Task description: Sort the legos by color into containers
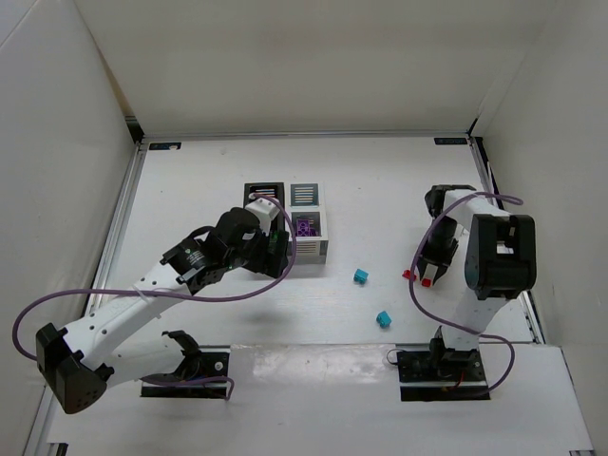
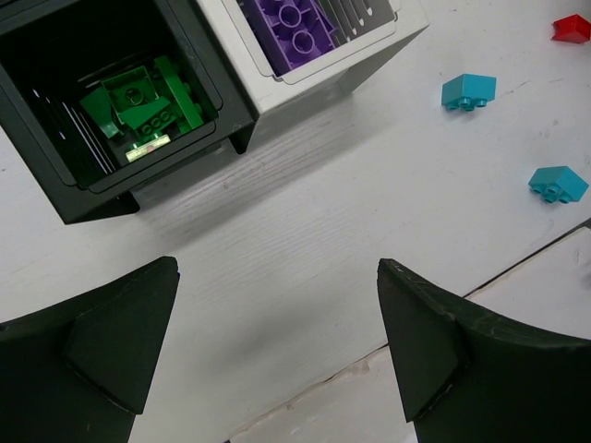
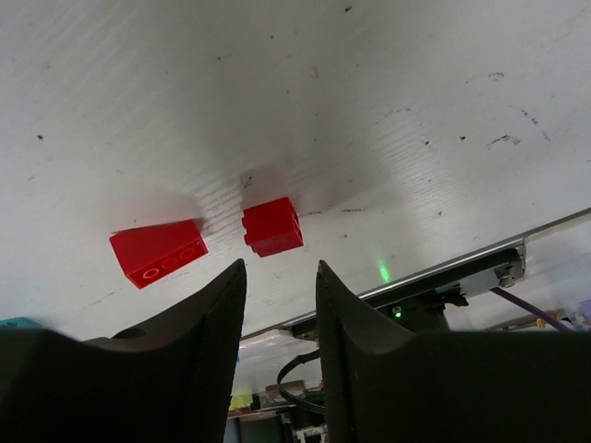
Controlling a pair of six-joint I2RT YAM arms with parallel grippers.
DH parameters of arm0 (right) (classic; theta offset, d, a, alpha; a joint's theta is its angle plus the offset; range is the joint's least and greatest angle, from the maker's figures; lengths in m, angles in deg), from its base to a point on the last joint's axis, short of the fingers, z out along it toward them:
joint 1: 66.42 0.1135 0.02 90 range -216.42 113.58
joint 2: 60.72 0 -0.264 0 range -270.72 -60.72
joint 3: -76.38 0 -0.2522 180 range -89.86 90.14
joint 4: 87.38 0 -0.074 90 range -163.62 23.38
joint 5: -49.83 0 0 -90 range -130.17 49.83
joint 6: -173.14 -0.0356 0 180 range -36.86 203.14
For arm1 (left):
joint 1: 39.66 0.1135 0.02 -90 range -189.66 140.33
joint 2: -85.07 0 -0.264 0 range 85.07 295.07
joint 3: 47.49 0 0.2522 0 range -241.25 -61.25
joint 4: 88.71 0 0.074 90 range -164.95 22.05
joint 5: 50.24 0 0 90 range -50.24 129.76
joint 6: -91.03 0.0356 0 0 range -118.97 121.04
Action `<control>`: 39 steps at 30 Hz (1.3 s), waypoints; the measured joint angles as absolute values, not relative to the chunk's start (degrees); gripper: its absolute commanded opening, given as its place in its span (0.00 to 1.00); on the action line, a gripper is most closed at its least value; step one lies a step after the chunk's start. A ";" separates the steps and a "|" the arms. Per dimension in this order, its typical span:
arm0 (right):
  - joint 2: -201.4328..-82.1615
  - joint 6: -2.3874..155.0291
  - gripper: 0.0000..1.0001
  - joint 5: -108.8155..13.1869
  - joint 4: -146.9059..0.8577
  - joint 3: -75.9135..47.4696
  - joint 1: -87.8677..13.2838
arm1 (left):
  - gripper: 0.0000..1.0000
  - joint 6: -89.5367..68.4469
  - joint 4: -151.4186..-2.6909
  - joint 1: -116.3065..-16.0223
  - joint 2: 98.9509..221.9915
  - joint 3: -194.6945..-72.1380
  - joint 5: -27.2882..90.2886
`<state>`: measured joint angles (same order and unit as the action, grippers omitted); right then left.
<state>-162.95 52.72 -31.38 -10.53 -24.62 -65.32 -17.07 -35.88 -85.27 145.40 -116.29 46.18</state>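
Four containers (image 1: 315,255) form one block: two black, two white. Loose on the table (image 1: 209,171) lie two teal legos (image 1: 361,275) (image 1: 383,318) and two red legos (image 3: 158,252) (image 3: 272,226). Several green legos (image 2: 148,101) crowd the near-left black container. The purple legos (image 2: 295,23) are too cut off to count.

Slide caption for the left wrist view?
Left gripper open over the table; green legos in black bin, purple legos in white bin, two teal bricks and a red brick loose.

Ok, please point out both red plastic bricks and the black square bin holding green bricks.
Squarish red plastic brick (image 3: 272,226), right wrist view, top face.
Longer red plastic brick (image 3: 157,251), right wrist view, front face.
Black square plastic bin (image 2: 175,164), left wrist view, near wall.
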 measured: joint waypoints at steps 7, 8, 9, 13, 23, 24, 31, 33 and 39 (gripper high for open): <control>-164.05 53.75 0.39 -31.97 -11.34 -24.82 -67.22 | 1.00 -17.20 -35.58 -85.27 145.99 -116.23 46.50; -164.31 53.84 0.39 -32.21 -11.29 -24.82 -67.37 | 1.00 -17.27 -35.51 -85.27 146.17 -116.23 46.53; -164.44 53.88 0.41 -32.40 -11.23 -24.86 -67.35 | 1.00 -17.29 -35.44 -85.27 146.36 -116.23 46.59; -166.06 54.03 0.43 -32.62 -12.21 -25.10 -67.13 | 1.00 -17.47 -35.34 -85.27 146.80 -116.23 46.70; -167.37 54.91 0.29 -32.91 -13.37 -25.67 -67.06 | 1.00 -17.73 -34.81 -85.27 146.95 -116.23 46.92; -167.37 54.99 0.27 -32.95 -13.37 -25.78 -67.06 | 1.00 -17.77 -34.81 -85.27 147.02 -116.23 46.92; -167.30 55.10 0.17 -33.52 -13.20 -25.89 -67.41 | 1.00 -17.90 -34.61 -85.27 147.65 -116.25 47.12; -167.02 55.15 0.15 -33.54 -13.24 -25.89 -67.57 | 1.00 -17.93 -34.61 -85.27 147.65 -116.25 47.23; -161.60 55.13 0.16 -33.41 -11.03 -23.97 -67.00 | 1.00 -19.06 -34.31 -85.27 146.30 -116.23 47.86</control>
<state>-161.60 55.13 -33.41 -11.03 -23.97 -67.00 -19.06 -34.31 -85.27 146.30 -116.23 47.86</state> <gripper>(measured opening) 0.302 0.990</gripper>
